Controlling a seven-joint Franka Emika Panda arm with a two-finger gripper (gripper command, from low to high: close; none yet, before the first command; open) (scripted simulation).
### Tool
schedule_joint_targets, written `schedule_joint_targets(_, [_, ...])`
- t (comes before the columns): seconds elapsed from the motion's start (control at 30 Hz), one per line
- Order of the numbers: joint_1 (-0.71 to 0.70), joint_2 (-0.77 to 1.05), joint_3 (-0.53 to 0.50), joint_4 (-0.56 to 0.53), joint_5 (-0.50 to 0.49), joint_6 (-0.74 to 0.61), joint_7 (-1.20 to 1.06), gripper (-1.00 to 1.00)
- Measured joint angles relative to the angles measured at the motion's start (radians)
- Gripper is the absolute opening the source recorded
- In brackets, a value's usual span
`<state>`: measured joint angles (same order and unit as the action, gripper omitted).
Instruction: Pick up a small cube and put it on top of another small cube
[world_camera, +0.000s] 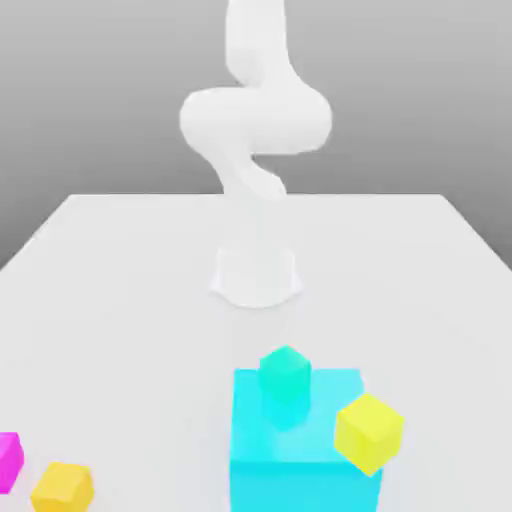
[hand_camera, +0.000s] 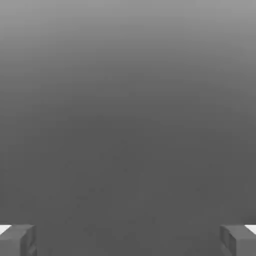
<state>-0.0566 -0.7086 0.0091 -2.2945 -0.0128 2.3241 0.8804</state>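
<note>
White table (world_camera: 120, 260), teal-green cube (world_camera: 284, 376) atop cyan block (world_camera: 290, 450)

Smooth matt white table (world_camera: 120, 300), matt plastic-like pink cube (world_camera: 8, 460) and teal-green cube (world_camera: 285, 375).

A white arm (world_camera: 255, 110) on a white table (world_camera: 120, 300). Magenta cube (world_camera: 8, 461), teal-green cube (world_camera: 285, 375), large cyan block (world_camera: 290, 450), two yellow cubes (world_camera: 369, 432) (world_camera: 62, 489). Grey fingertips (hand_camera: 17, 240).

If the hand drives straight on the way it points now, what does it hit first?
Likely nothing: between the open hand's fingertips there is only plain grey background, no cube. Depth is unclear.
</note>
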Motion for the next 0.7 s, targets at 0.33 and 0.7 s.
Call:
schedule_joint_targets(0.33, [-0.192, 0.369, 0.0, 0.023, -0.062, 0.096, 0.331, 0.0])
schedule_joint_targets(0.7, [-0.349, 0.767, -0.078, 0.046, -0.054, 0.203, 0.637, 0.0])
